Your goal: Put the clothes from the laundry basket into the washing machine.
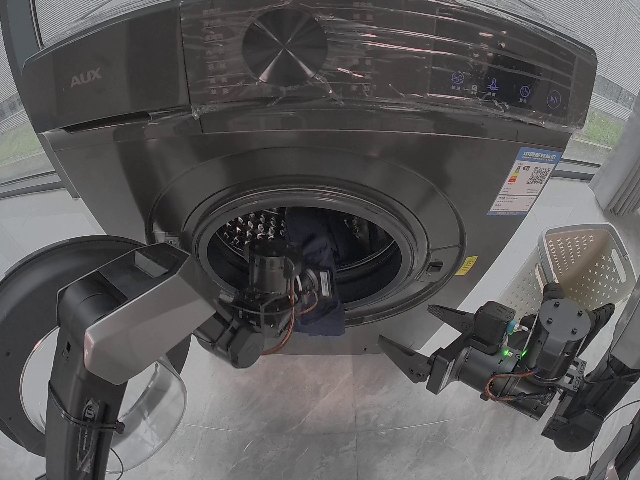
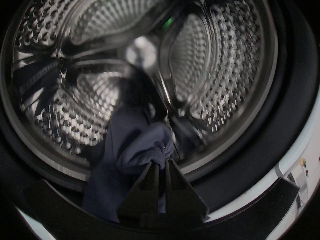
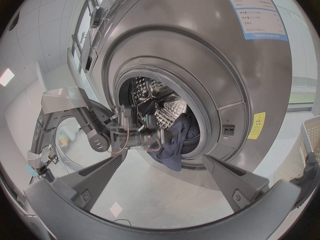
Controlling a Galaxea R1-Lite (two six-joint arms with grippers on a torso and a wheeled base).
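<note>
The grey washing machine (image 1: pixel 313 161) stands with its round drum opening (image 1: pixel 303 255) uncovered. A dark blue garment (image 2: pixel 133 150) hangs from inside the drum over the lower rim (image 1: pixel 327 315); in the right wrist view the garment (image 3: pixel 175 144) drapes out of the opening. My left gripper (image 2: pixel 160 165) is at the mouth of the drum, shut on a bunched fold of this garment. My right gripper (image 1: pixel 421 338) is held low in front of the machine, right of the opening, open and holding nothing. The white laundry basket (image 1: pixel 587 261) stands on the floor at the far right.
The machine's door (image 1: pixel 40 341) is swung fully open at the left, behind my left arm. Something dark lies over the basket's near rim (image 3: pixel 311 170). Pale tiled floor (image 1: pixel 347 408) stretches in front of the machine.
</note>
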